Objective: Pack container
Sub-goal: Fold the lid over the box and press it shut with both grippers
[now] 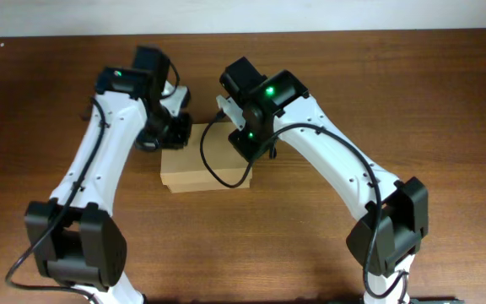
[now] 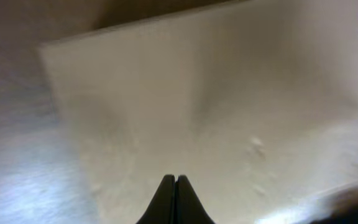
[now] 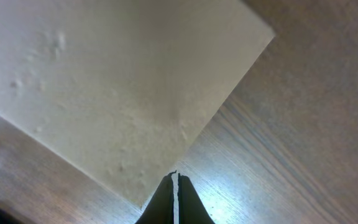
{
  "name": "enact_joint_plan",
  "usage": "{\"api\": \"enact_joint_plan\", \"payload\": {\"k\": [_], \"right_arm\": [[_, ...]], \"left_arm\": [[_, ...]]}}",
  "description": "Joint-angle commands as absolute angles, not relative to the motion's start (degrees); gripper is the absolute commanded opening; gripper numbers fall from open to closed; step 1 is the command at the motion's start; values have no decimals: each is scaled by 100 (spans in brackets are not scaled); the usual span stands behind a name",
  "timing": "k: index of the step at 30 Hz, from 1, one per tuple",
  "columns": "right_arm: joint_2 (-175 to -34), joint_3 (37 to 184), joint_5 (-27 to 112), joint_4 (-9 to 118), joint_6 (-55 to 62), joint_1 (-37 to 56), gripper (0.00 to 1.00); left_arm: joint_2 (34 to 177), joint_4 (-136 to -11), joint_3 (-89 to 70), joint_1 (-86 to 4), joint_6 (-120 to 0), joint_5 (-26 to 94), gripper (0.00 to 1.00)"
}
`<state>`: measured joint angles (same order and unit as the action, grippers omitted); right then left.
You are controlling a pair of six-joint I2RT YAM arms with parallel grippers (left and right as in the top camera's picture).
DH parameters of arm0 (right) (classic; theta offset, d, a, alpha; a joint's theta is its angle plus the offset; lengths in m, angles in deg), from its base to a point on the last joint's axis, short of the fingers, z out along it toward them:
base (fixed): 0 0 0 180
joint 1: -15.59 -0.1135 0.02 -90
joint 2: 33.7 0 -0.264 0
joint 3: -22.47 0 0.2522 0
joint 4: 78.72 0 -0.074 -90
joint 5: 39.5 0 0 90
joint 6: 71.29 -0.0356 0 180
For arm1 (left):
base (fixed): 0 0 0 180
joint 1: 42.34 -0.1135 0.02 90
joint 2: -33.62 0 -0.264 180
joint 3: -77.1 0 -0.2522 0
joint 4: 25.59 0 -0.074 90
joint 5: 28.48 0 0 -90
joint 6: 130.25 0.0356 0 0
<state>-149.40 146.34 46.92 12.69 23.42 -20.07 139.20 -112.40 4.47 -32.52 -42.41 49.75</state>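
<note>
The container [image 1: 202, 165] is a plain tan cardboard box lying flat on the table with its lid down, between my two arms. My left gripper [image 1: 174, 131] is shut and empty, hovering over the box's left end; its wrist view shows the box top [image 2: 216, 106] filling the frame beneath the closed fingertips [image 2: 175, 178]. My right gripper [image 1: 251, 145] is shut and empty over the box's right edge; its wrist view shows the box's corner [image 3: 123, 81] and the fingertips [image 3: 174, 176] right at the box's edge.
The brown wooden table [image 1: 429, 93] surrounds the box. A black cable [image 1: 212, 173] from the right arm loops over the box top. Both arm bases stand at the front edge.
</note>
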Motion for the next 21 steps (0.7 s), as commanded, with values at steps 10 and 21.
{"api": "enact_joint_plan", "payload": {"k": [10,21], "right_arm": [[-14935,13233,4463,2109,2270,-2007,4],[-14789,13895,4992,2078,2275,-1961,4]], "left_arm": [[13927,-10462,-952,-3247,-4391,4864,2],[13872,-10867,12,-3284,-4385,4885,2]]}}
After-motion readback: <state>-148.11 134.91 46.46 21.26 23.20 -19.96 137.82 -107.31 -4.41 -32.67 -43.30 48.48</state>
